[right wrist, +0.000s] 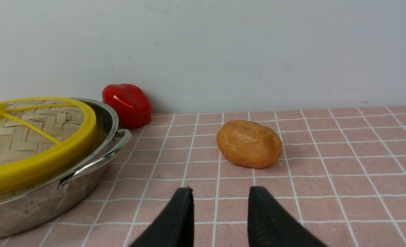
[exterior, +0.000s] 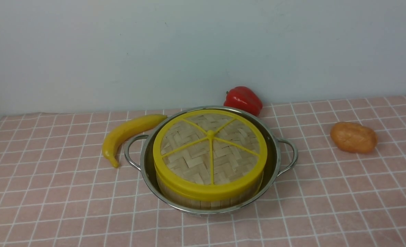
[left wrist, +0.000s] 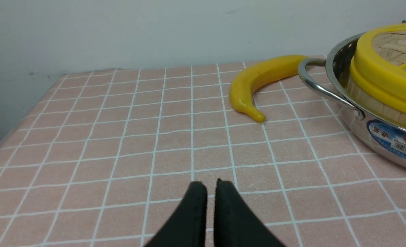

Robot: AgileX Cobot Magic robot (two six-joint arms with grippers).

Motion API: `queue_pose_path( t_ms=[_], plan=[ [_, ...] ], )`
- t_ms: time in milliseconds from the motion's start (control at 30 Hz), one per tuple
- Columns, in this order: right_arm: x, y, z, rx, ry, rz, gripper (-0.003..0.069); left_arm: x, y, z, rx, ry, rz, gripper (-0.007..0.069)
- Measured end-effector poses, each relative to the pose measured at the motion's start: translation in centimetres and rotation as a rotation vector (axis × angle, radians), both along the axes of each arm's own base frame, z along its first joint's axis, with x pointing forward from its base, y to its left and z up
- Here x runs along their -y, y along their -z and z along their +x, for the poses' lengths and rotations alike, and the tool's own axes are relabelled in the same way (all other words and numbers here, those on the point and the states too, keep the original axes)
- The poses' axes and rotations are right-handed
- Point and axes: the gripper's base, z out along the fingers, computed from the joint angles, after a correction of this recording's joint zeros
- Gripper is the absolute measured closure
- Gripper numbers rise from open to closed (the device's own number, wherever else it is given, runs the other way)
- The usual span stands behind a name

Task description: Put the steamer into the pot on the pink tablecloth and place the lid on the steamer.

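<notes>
The steel pot (exterior: 273, 161) stands on the pink tablecloth (exterior: 51, 192) in the middle. The steamer (exterior: 206, 200) sits inside it; only its pale wooden wall shows, and the dumplings are hidden. The woven lid (exterior: 209, 151) with yellow rim and spokes lies on top of the steamer. Neither gripper shows in the front view. My left gripper (left wrist: 211, 187) is shut and empty, low over the cloth, away from the pot (left wrist: 384, 133). My right gripper (right wrist: 219, 193) is open and empty, on the other side of the pot (right wrist: 34, 206), with the lid (right wrist: 34, 144) in sight.
A yellow banana (exterior: 127, 132) lies by the pot's left handle. A red bell pepper (exterior: 243, 99) sits behind the pot by the wall. An orange-brown potato-like lump (exterior: 354, 137) lies to the right, just beyond my right gripper in its wrist view (right wrist: 248, 143).
</notes>
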Motion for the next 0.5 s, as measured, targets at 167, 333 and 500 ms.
queue_pose_path(
  t_ms=[167, 333, 500],
  plan=[
    [0.00, 0.00, 0.00, 0.000, 0.000, 0.000, 0.0416, 0.01, 0.00, 0.00, 0.000, 0.000, -0.002, 0.0581],
    [0.00, 0.00, 0.00, 0.000, 0.000, 0.000, 0.0416, 0.01, 0.00, 0.00, 0.000, 0.001, -0.002, 0.0571],
    [0.00, 0.00, 0.00, 0.000, 0.000, 0.000, 0.0416, 0.01, 0.00, 0.00, 0.000, 0.001, -0.002, 0.0562]
  ],
)
